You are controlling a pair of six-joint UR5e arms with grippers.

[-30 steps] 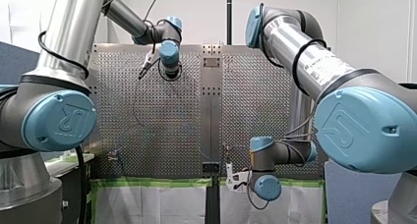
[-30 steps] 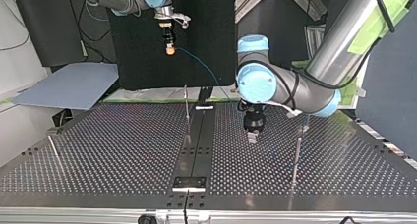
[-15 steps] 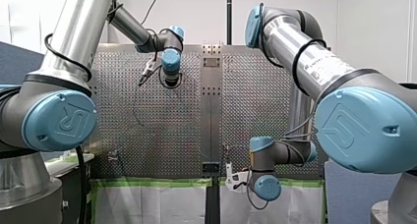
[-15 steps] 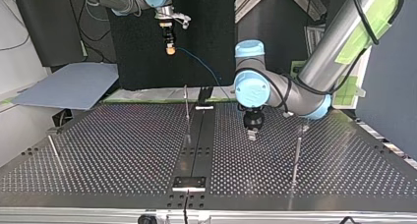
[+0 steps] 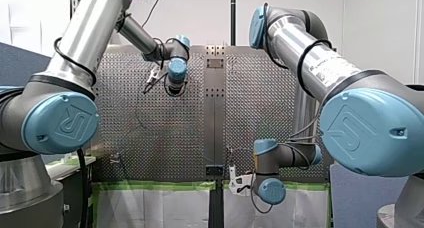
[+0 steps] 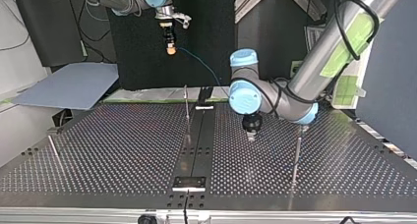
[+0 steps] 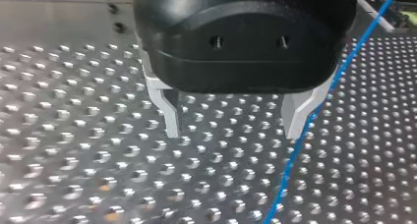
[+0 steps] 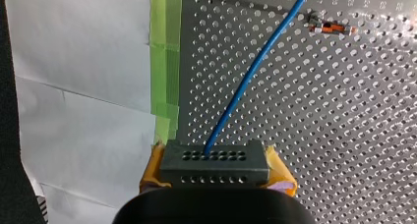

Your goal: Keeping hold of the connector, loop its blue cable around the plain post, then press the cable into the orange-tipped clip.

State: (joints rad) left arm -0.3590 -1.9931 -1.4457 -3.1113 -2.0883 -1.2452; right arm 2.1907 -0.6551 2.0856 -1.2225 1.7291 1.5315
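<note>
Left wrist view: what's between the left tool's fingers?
Only bare perforated table, seen in the left wrist view; nothing is gripped. The blue cable runs alongside one finger.

Two arms of brushed silver tube, with round pale blue caps at the joints. On the big cap (image 5: pixel 60 122) of my left arm (image 5: pixel 95 23), an embossed maker's mark. Just above that cap, a black cable (image 5: pixel 64 59) looped round the tube; further up from it, strips of green tape (image 6: pixel 346 47). Same blue cap, mark and black cable on my right arm (image 5: pixel 305 50). Left gripper (image 7: pixel 233 134): glossy black housing, two small screw holes, pale metal fingers (image 7: pixel 169 113). Right gripper (image 8: pixel 216 165): black body, yellow pads (image 8: pixel 152 167).
</note>
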